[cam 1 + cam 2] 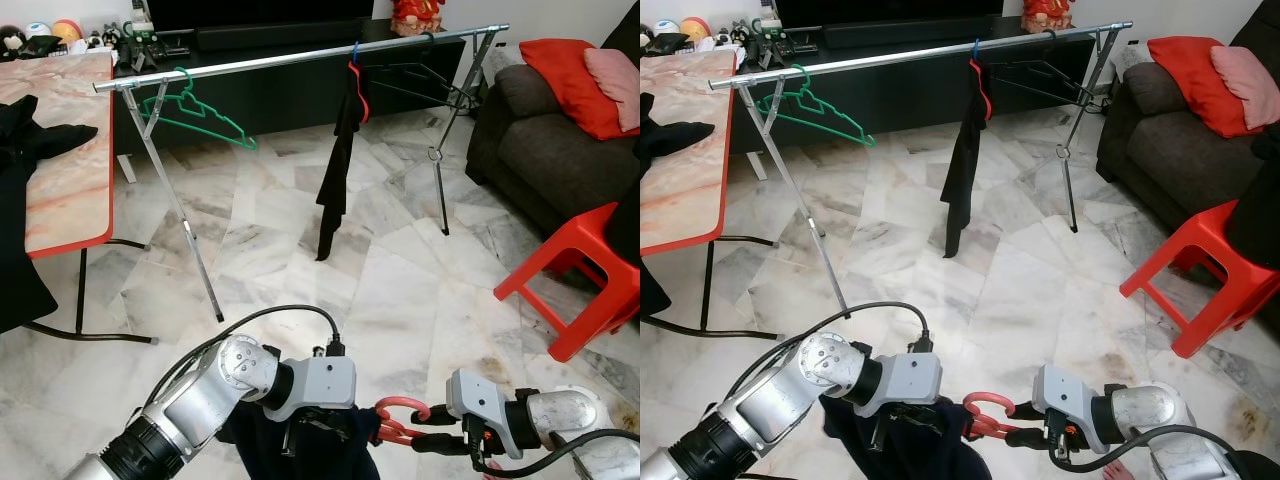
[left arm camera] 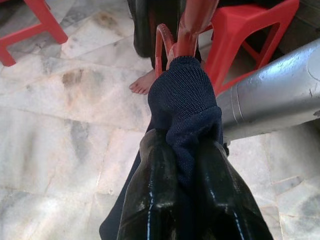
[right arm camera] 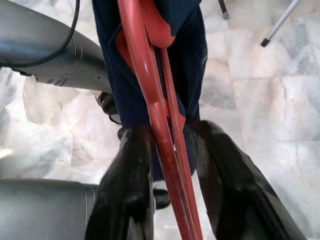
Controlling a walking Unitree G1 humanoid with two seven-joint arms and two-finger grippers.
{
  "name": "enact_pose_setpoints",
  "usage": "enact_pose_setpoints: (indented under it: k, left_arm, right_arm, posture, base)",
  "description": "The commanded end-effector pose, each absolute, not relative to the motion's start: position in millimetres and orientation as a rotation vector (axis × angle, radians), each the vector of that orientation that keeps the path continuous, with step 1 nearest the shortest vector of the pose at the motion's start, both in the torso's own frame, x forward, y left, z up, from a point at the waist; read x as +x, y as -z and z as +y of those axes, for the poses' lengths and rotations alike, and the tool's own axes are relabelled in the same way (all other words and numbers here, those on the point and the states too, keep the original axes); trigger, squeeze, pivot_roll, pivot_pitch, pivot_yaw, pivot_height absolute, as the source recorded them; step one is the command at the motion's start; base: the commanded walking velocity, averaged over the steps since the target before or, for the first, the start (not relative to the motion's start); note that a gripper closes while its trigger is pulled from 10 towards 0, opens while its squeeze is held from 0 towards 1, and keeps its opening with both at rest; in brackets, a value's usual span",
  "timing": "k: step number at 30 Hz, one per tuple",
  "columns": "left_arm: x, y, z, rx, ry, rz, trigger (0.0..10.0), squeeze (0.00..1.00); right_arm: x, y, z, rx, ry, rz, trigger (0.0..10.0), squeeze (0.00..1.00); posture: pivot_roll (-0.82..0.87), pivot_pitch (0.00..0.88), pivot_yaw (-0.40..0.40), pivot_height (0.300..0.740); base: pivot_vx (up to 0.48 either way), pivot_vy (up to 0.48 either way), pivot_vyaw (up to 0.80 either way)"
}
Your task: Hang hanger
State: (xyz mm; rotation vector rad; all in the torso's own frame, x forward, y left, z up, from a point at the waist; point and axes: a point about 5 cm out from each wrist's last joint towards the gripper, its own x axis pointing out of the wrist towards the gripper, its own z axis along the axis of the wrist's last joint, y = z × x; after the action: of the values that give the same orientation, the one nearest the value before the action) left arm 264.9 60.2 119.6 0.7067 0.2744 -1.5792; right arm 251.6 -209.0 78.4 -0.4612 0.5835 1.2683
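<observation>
A red hanger (image 1: 400,410) with a dark navy garment (image 1: 300,445) on it is held low in front of me, above the marble floor. My left gripper (image 2: 182,145) is shut on a fold of the navy garment (image 2: 185,95). My right gripper (image 3: 170,135) is open around the red hanger (image 3: 145,75), whose wires run between its fingers. Further ahead stands a silver clothes rail (image 1: 300,55). On it hang an empty green hanger (image 1: 200,115) towards the left and a black garment (image 1: 340,150) on a blue hanger near the middle.
A marble-topped table with a red edge (image 1: 70,150) stands at the left with dark clothes on it. At the right are a dark sofa (image 1: 540,120) and a red plastic stool (image 1: 590,280). A person's bare foot (image 2: 142,82) rests on the floor nearby.
</observation>
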Motion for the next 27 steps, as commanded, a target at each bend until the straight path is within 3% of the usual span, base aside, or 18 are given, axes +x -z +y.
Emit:
enact_pose_setpoints:
  k: [1, 9, 10, 27]
  left_arm:
    - [264.9, -123.2, 58.1, 0.742, 1.587, 0.248, 0.0, 0.00]
    - [266.4, -122.0, 61.0, 0.745, 1.583, 0.254, 0.0, 0.00]
    - [266.4, -122.5, 61.7, 0.745, 1.585, 0.258, 0.0, 0.00]
    - [266.7, -122.3, 64.4, 0.749, 1.583, 0.272, 0.0, 0.00]
  right_arm:
    - [251.8, -77.2, -210.9, -0.479, -1.260, 0.599, 10.0, 0.00]
    - [257.5, -74.5, -206.8, -0.503, -1.225, 0.574, 10.0, 0.00]
    - [259.4, -74.8, -205.7, -0.504, -1.220, 0.570, 0.0, 0.00]
    - [267.4, -70.0, -212.9, -0.650, -1.176, 0.600, 0.0, 0.00]
  posture:
    - [-0.02, 0.146, -0.055, 0.740]
    - [-0.02, 0.172, -0.049, 0.740]
    - [-0.03, 0.187, -0.048, 0.740]
    - [-0.03, 0.187, -0.051, 0.740]
  base:
    - [0.000, 0.000, 0.00]
    - [0.000, 0.000, 0.00]
    - [0.000, 0.000, 0.00]
    - [0.000, 0.000, 0.00]
